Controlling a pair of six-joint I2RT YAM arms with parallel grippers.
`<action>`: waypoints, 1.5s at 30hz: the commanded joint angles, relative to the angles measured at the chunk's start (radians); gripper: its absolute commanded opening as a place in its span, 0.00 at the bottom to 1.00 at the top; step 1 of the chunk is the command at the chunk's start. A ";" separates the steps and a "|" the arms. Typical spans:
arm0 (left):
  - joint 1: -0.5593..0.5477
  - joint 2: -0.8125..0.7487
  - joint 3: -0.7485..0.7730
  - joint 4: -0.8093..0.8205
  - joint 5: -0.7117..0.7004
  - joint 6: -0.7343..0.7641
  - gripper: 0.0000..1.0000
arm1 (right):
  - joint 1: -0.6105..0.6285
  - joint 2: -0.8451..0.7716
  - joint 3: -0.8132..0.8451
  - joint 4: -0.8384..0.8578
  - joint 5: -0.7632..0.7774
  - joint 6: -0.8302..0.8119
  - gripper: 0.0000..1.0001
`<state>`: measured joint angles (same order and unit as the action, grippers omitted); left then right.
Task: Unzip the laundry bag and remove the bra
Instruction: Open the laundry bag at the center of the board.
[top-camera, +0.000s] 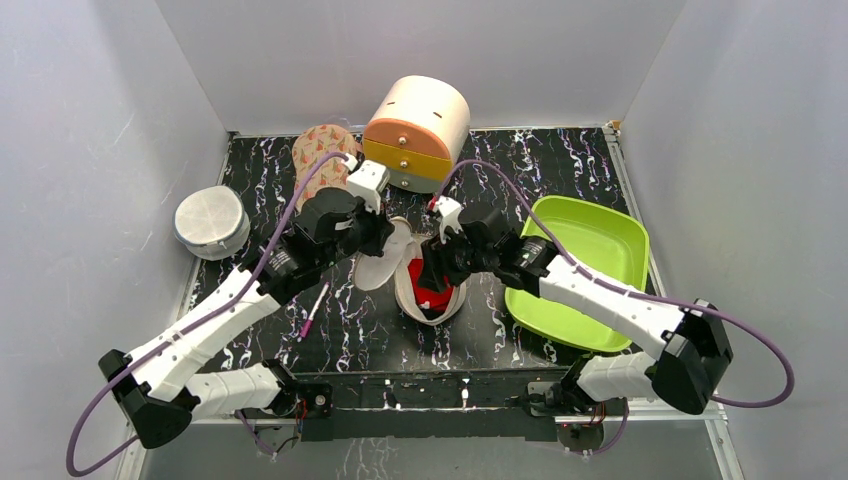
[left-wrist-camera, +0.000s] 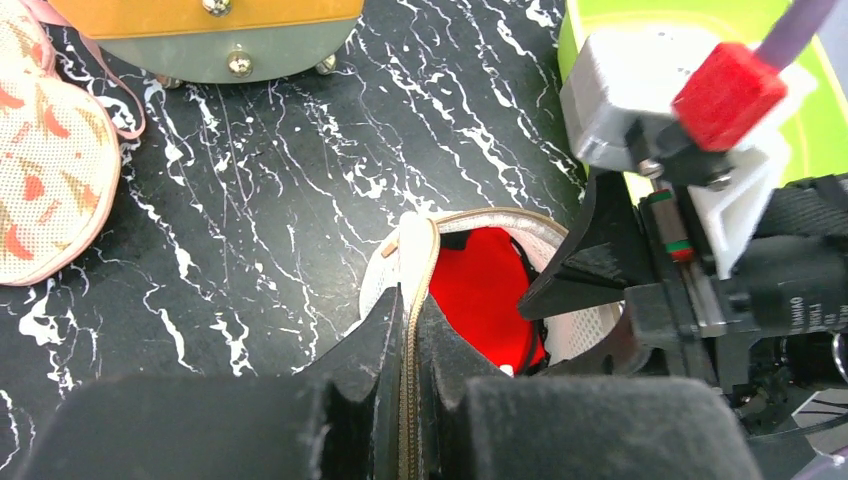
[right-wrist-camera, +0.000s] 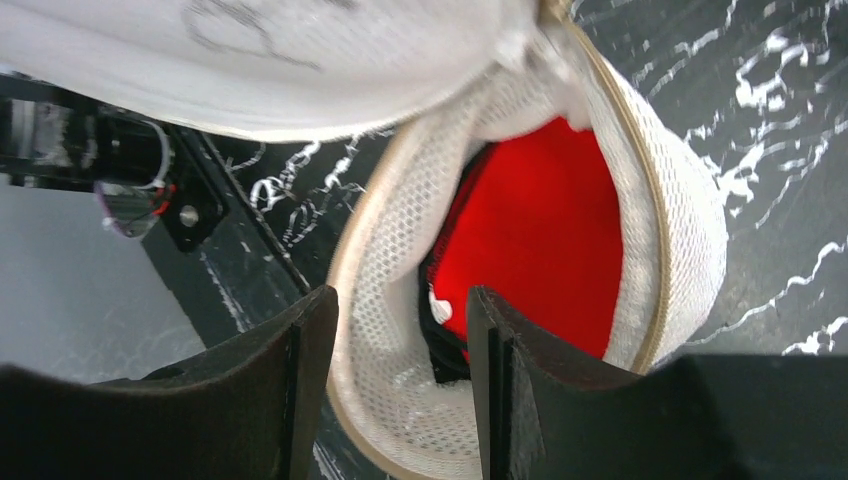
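The laundry bag (top-camera: 447, 306) lies unzipped at the table's middle, its mesh lid (top-camera: 383, 262) flipped to the left. The red bra (top-camera: 430, 296) with black edging sits inside it. My left gripper (top-camera: 386, 236) is shut on the bag's zip rim (left-wrist-camera: 424, 250); the zip runs between its closed fingers (left-wrist-camera: 380, 340). My right gripper (right-wrist-camera: 400, 295) is open and hangs over the bag's opening. One finger is outside the near rim and the other is over the bra (right-wrist-camera: 545, 235), with white mesh (right-wrist-camera: 400, 250) between them.
A green tray (top-camera: 600, 240) lies at the right. A round orange and yellow drawer cabinet (top-camera: 415, 130) stands at the back, with a carrot-print pad (top-camera: 322, 155) beside it. A white round mesh case (top-camera: 210, 220) sits at the left. A pink pen (top-camera: 312, 315) lies near the bag.
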<state>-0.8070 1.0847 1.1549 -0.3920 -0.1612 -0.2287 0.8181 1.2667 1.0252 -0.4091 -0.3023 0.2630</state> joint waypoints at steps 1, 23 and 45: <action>0.002 0.030 0.053 -0.045 -0.049 0.031 0.00 | 0.002 0.016 -0.025 0.059 0.051 0.016 0.48; 0.138 0.018 -0.058 -0.038 0.173 -0.043 0.70 | 0.005 0.118 0.000 0.013 0.126 0.036 0.38; 0.138 0.063 -0.434 0.372 0.411 -0.384 0.73 | 0.011 0.119 -0.019 0.027 0.173 0.048 0.38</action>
<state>-0.6678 1.1244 0.7326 -0.0811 0.2169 -0.6281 0.8246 1.4315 0.9932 -0.4301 -0.1593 0.3088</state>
